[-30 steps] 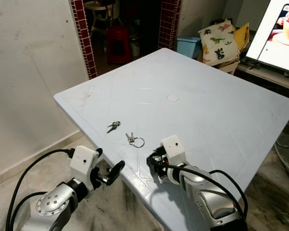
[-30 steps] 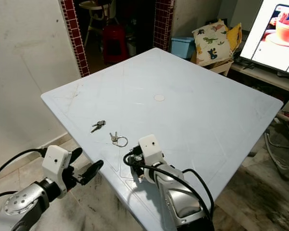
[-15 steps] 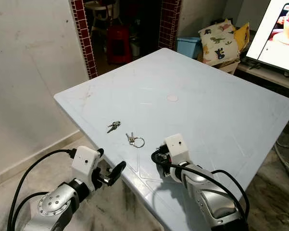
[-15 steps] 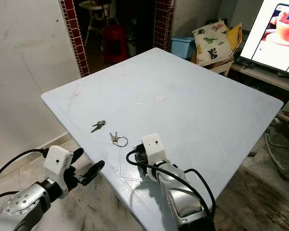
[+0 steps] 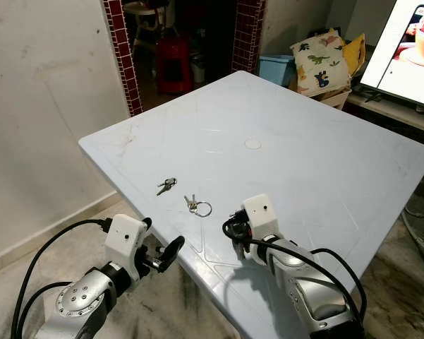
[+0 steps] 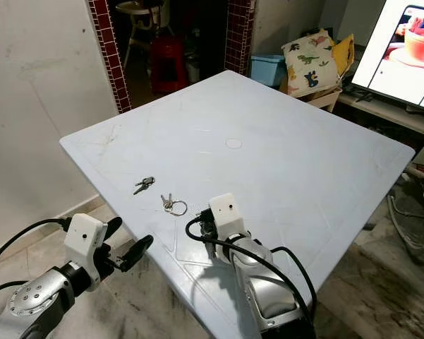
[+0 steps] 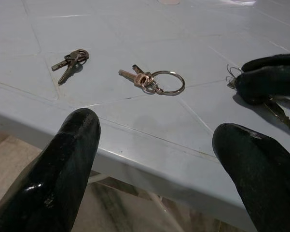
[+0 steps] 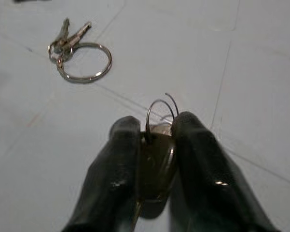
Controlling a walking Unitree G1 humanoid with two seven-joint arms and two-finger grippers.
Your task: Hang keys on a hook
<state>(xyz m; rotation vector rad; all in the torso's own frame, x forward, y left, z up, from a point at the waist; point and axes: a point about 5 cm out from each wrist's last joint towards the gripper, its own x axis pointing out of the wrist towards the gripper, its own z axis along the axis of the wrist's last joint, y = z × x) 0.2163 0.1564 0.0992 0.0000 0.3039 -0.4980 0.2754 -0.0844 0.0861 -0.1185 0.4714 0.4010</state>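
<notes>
L gripper (image 5: 166, 256) hangs off the desk (image 5: 324, 162) edge, fingers (image 7: 62, 179) spread wide, nothing betw. them. Beyond its tips lie a small key pair (image 5: 166, 185) and a ringed key bunch (image 5: 197, 206), flat on the desk. R gripper (image 8: 157, 150) sits near that bunch, fingers pinching a third key set (image 8: 157, 145), wire ring poking out past the tips.

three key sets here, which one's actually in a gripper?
The key set pinched in the right gripper. The ring set and the small dark pair lie loose on the table.
</notes>
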